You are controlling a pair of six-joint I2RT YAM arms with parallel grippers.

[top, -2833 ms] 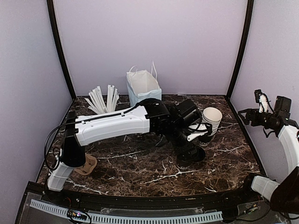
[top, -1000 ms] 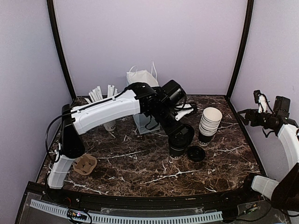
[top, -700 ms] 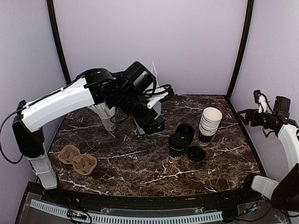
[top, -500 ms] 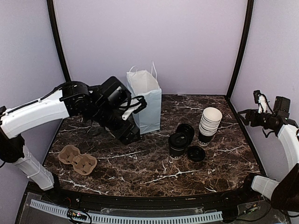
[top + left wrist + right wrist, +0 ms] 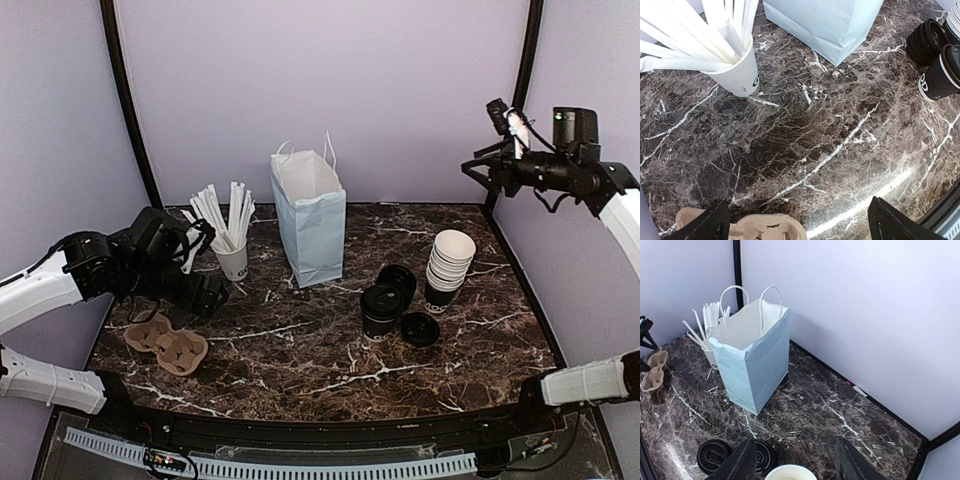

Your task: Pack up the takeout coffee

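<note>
The takeout coffee [image 5: 380, 311], a dark cup with a black lid, stands on the marble right of centre; it also shows as the coffee [image 5: 941, 74] and the coffee [image 5: 715, 456]. An open light-blue paper bag [image 5: 311, 218] stands upright behind it to the left. My left gripper [image 5: 208, 298] hangs well above the table at the left, near the cardboard cup carrier [image 5: 166, 342], open and empty [image 5: 797, 226]. My right gripper [image 5: 478, 172] is raised high at the back right, open, with nothing between its fingers [image 5: 795, 465].
A stack of white-rimmed cups [image 5: 449, 266] stands right of the coffee. A pile of black lids [image 5: 398, 281] and a loose lid [image 5: 420, 329] lie beside it. A white cup of wrapped straws [image 5: 231, 258] stands left of the bag. Purple walls close in the table [image 5: 300, 370].
My left arm has pulled back from the middle to the far left, leaving the coffee standing alone. My right arm has risen and swung toward the back wall, and its jaws have narrowed.
</note>
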